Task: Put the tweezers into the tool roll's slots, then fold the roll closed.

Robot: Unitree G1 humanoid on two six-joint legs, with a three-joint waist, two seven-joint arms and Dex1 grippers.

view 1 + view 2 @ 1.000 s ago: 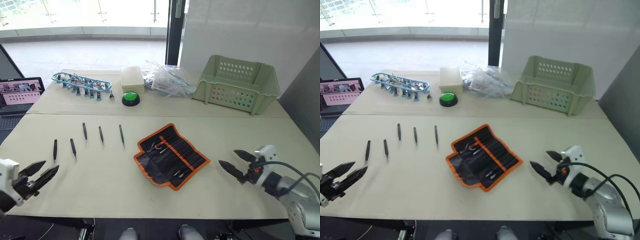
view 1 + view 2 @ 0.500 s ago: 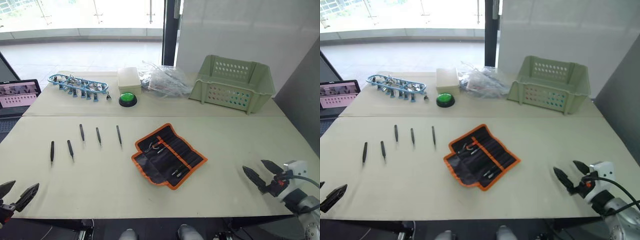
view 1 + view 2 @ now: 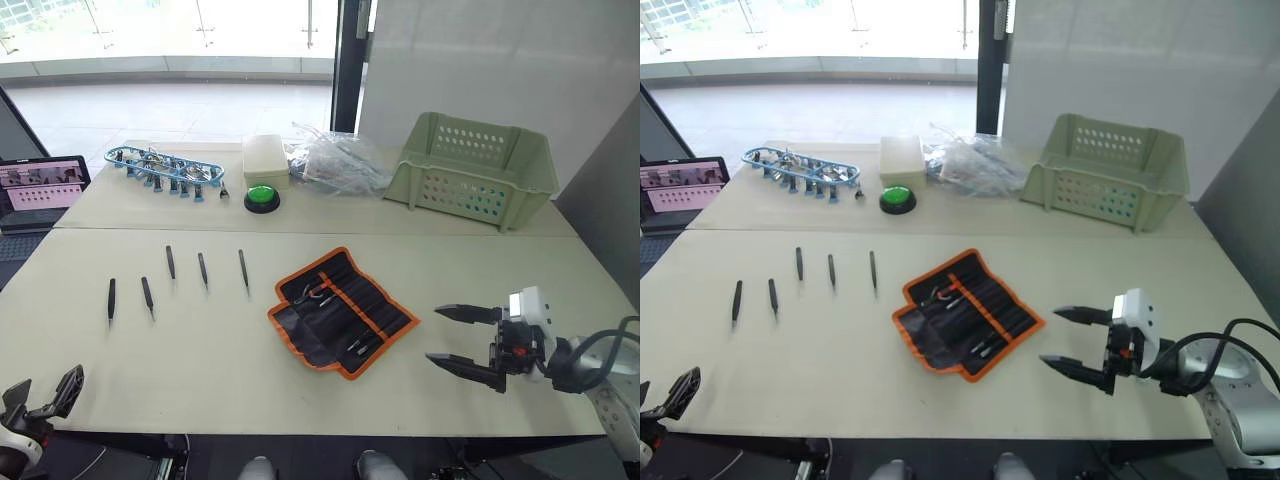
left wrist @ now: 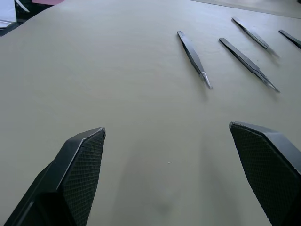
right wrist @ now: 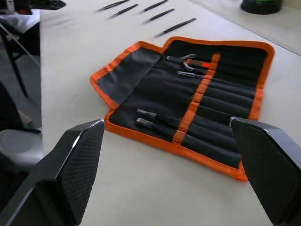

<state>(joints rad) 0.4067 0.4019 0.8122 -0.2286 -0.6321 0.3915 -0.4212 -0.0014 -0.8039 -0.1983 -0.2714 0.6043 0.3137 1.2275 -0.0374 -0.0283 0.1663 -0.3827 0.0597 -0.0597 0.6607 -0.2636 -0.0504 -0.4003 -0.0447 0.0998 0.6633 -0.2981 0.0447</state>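
Five slim black pointed tweezers (image 3: 170,262) are being left loose at the frame's centre-left, apart from the unfolded orange-trimmed black fabric tool roll (image 3: 342,311). Both the right end effector (image 3: 462,338) and left end effector (image 4: 178,174) are being held spread wide, empty.

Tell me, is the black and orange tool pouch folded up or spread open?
Spread open. The tool roll lies flat on the table, its inner slots facing up, with a few small tools already tucked inside.
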